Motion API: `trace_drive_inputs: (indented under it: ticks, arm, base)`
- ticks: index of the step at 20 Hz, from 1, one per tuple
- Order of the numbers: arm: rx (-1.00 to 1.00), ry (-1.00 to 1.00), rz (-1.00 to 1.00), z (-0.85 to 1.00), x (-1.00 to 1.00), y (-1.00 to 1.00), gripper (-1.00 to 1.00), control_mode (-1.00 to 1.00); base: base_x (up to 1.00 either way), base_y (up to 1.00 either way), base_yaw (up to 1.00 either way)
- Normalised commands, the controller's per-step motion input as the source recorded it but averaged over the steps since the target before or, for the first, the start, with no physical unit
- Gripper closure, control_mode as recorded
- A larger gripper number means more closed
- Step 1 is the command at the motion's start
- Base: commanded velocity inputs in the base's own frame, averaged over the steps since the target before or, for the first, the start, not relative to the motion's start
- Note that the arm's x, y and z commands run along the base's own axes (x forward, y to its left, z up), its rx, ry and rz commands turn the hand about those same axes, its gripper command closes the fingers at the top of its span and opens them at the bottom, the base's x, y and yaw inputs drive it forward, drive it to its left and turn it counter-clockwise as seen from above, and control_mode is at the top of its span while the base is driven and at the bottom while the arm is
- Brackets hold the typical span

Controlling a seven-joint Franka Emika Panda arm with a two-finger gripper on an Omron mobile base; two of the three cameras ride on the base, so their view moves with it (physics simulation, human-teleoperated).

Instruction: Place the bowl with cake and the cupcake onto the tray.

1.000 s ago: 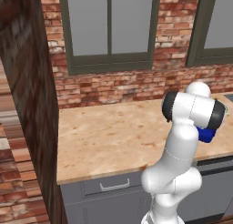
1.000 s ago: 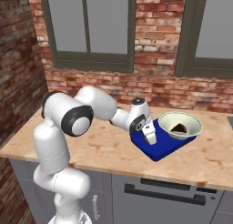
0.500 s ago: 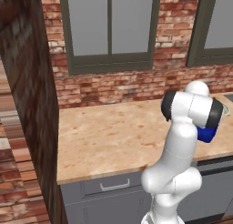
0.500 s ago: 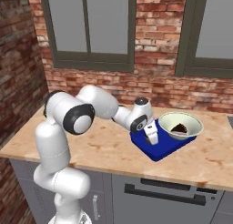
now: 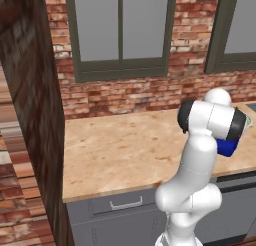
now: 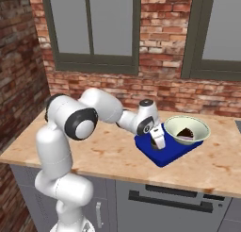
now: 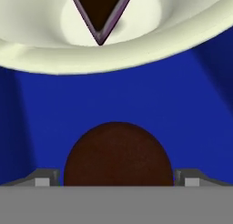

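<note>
The deep blue tray (image 6: 165, 156) lies on the counter, and a corner of the tray (image 5: 227, 149) shows past the arm in the left base view. The pale bowl (image 6: 176, 126) with its dark cake (image 6: 187, 133) sits on the tray's far right part. My gripper (image 6: 157, 144) points down at the tray just left of the bowl. In the hand view the dark brown cupcake (image 7: 118, 155) rests on the blue tray (image 7: 113, 100), between my spread fingertips (image 7: 43, 178). My gripper (image 7: 117, 180) is open. The bowl's rim (image 7: 113, 54) and cake (image 7: 100, 9) lie just beyond.
A tan stone counter (image 6: 108, 153) runs under a brick wall with two dark-framed windows (image 6: 92, 28). A brick pillar (image 5: 35, 115) stands at the counter's left end. Grey cabinet fronts with a handle (image 6: 164, 202) sit below the counter edge.
The hand has barely shifted above the tray. Bowl and tray have stayed where they were.
</note>
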Motion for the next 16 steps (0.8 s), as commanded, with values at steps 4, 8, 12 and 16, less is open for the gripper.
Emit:
trace_drive_inputs:
  ticks: [4, 8, 12, 16]
  arm:
    - [-0.07, 0.14, -0.01, 0.41, -0.01, 0.21, -1.00, -1.00]
    - [-0.04, 0.16, -0.04, 0.52, -0.03, 0.16, -1.00, -1.00]
    - [0.00, 0.13, -0.03, 0.42, -0.29, 0.42, -1.00, -1.00]
    - [0.00, 0.03, -0.01, 0.34, -0.44, 0.79, -1.00, -1.00]
  base:
    - [0.00, 0.00, 0.00]
    - [0.00, 0.00, 0.00]
    - [0.00, 0.00, 0.00]
    - [0.00, 0.00, 0.00]
